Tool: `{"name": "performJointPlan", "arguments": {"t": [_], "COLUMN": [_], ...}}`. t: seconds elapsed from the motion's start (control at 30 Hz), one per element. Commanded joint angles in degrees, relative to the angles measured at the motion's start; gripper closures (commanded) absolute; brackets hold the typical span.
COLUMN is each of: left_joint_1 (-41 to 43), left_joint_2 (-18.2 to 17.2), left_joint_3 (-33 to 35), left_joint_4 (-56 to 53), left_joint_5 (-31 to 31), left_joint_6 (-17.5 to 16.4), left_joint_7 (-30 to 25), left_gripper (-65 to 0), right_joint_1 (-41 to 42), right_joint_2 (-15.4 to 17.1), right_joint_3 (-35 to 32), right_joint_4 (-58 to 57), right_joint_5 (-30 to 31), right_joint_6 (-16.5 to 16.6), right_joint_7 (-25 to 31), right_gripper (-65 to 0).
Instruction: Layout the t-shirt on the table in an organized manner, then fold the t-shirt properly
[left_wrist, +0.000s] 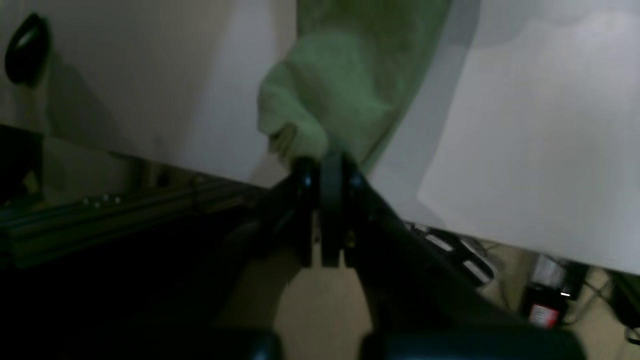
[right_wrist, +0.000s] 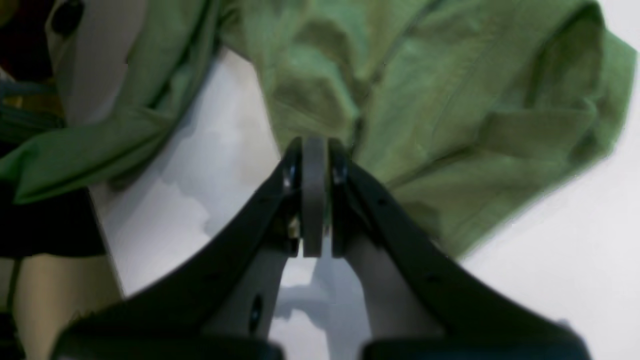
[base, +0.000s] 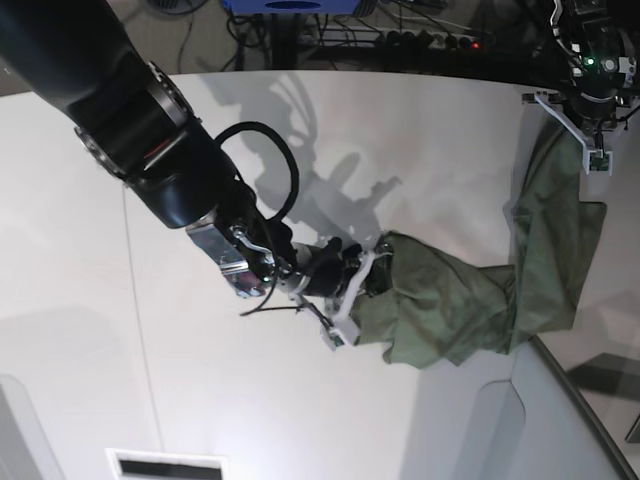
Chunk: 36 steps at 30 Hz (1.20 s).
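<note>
The soft, wrinkled olive-green cotton t-shirt (base: 470, 290) lies bunched on the large smooth white table (base: 420, 140), with one end raised off the surface at the table's far right edge.

Right gripper (right_wrist: 314, 150): its black jaws are pressed together, clamping a fold of the t-shirt (right_wrist: 450, 100) at the garment's left end. In the base view this gripper (base: 365, 272) sits low on the table, near its middle, with the cloth spreading away from it toward the right edge.

Left gripper (left_wrist: 327, 167): its jaws are likewise closed, pinching a pale green corner of the t-shirt (left_wrist: 340, 85) that hangs clear of the table. In the base view this gripper (base: 590, 145) holds the cloth above the table's right edge; the fabric drapes down from it to the bunched part.

A thin dark seam line (base: 135, 290) crosses the table's left portion.
</note>
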Motion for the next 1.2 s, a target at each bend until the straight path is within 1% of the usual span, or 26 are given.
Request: {"name": "performJointPlan", "arguments": {"t": [0.0,0.07,0.1,0.13,0.17,0.23,0.43,0.5,0.6,0.7,0.77,0.8,0.83,0.87,0.9,0.93,0.97,1.0,1.07,1.13,1.17], "left_joint_1": [0.1,0.4,0.4,0.5,1.2,2.4,3.9,3.9,3.7,3.6,3.6,3.5,3.4,3.4,3.4,3.4,3.4,3.4,3.4,3.5,3.6], "left_joint_2": [-0.7,-0.6,-0.6,-0.6,-0.6,-0.7,-0.6,-0.6,-0.7,-0.8,-0.7,-0.7,-0.7,-0.7,-0.7,-0.7,-0.9,-1.1,-3.2,-4.8,-5.1], "left_joint_3": [-0.3,-0.3,-0.6,-0.7,-0.7,-0.7,-0.7,-0.7,-0.8,-0.9,-3.0,-4.8,-6.9,-8.6,-10.4,-12.6,-14.7,-17.2,-20.6,-22.4,-22.8], "left_joint_4": [0.9,0.9,0.9,0.9,0.9,1.2,1.2,1.2,1.4,2.9,3.6,3.6,3.6,3.6,3.7,3.7,3.7,3.7,3.9,3.8,4.0], "left_joint_5": [1.7,4.1,5.4,6.6,7.3,7.5,7.5,7.5,7.5,7.8,7.7,7.5,7.4,7.4,7.2,6.2,4.5,1.7,-4.6,-10.9,-15.0], "left_joint_6": [0.5,0.5,0.5,0.4,0.4,0.4,0.4,0.4,0.4,0.5,0.5,0.5,0.5,0.5,0.4,0.4,0.3,0.3,0.3,0.2,0.2], "left_joint_7": [-0.6,-0.6,-0.6,-0.6,-0.6,-0.6,-0.6,-0.6,-0.6,-0.6,-0.4,-0.4,-0.4,-0.6,-0.6,-0.7,-0.7,-0.7,-0.7,-0.4,-0.4], "left_gripper": [0.0,0.0,0.0,0.0,0.0,0.0,0.0,0.0,0.0,0.0,0.0,-6.7,-16.9,-24.0,-30.1,-34.4,-36.0,-36.2,-36.7,-36.9,-36.9], "right_joint_1": [2.0,2.6,2.7,2.9,2.9,2.9,3.0,2.9,2.6,1.0,0.8,0.8,0.9,0.9,0.9,0.8,0.7,0.6,-0.3,-0.6,-1.5], "right_joint_2": [-0.3,-0.3,-0.3,-0.2,-0.2,-0.2,-0.2,-0.2,-0.2,0.0,0.0,0.0,0.0,0.0,0.1,0.1,0.2,1.0,2.4,3.2,4.9], "right_joint_3": [0.5,0.5,0.6,0.6,0.5,0.1,0.4,0.3,0.2,0.0,0.0,0.0,0.1,0.1,0.2,0.2,0.3,0.2,0.4,0.6,0.6], "right_joint_4": [-1.3,-4.5,-5.9,-6.6,-7.1,-7.1,-7.3,-7.0,-4.8,3.0,6.2,7.1,7.7,8.1,8.4,8.4,8.3,8.3,8.4,8.9,9.8], "right_joint_5": [0.3,0.3,0.4,0.4,0.4,0.4,0.3,0.4,0.6,0.3,0.3,0.3,0.3,0.3,0.3,0.3,0.3,0.3,0.5,0.6,0.7], "right_joint_6": [0.2,0.2,-0.5,-2.4,-5.5,-9.3,-10.3,-12.5,-12.9,-12.9,-13.2,-13.4,-13.4,-13.4,-13.4,-13.4,-13.4,-13.4,-13.2,-13.1,-13.1], "right_joint_7": [2.3,4.4,5.3,5.9,6.4,7.5,7.7,7.7,7.1,2.3,-0.4,-1.3,-2.0,-2.4,-2.6,-2.7,-3.1,-3.9,-6.0,-7.1,-8.2], "right_gripper": [-1.4,-1.4,-1.4,-1.4,-1.4,-1.5,-1.5,-1.2,-0.8,-0.8,-0.8,-0.8,-0.8,-0.8,-0.8,-0.8,-0.8,-0.8,-0.8,-0.8,-0.8]}}
